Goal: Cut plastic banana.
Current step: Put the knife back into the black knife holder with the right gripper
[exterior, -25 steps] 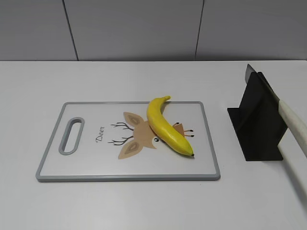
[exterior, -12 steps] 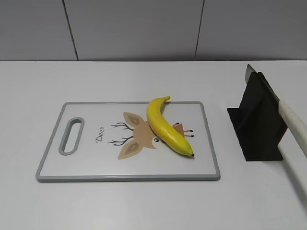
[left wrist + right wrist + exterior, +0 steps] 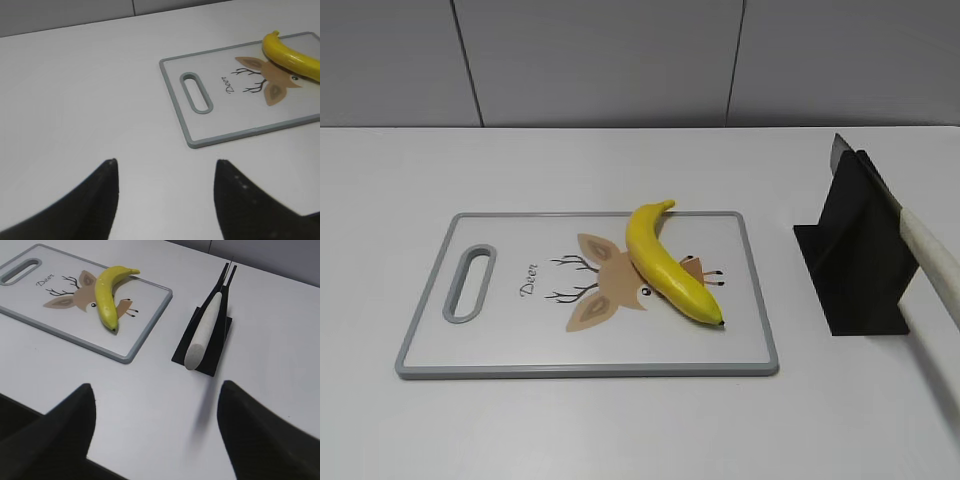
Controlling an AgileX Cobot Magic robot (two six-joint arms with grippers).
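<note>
The yellow plastic banana point(image 3: 667, 262) lies whole on a white cutting board point(image 3: 500, 330) with a grey rim and a deer drawing. It also shows in the left wrist view point(image 3: 290, 56) and in the right wrist view point(image 3: 106, 297). A knife with a white handle point(image 3: 930, 256) rests in a black stand point(image 3: 855, 250) to the right of the board; it shows in the right wrist view too point(image 3: 203, 330). My left gripper point(image 3: 165, 170) is open and empty over bare table, left of the board. My right gripper point(image 3: 155, 392) is open and empty, in front of the stand. Neither gripper shows in the exterior view.
The cutting board point(image 3: 210, 125) has a handle slot point(image 3: 468, 282) at its left end. A grey panelled wall point(image 3: 620, 60) runs behind the white table point(image 3: 620, 430). The stand point(image 3: 202, 342) sits apart from the board's right edge.
</note>
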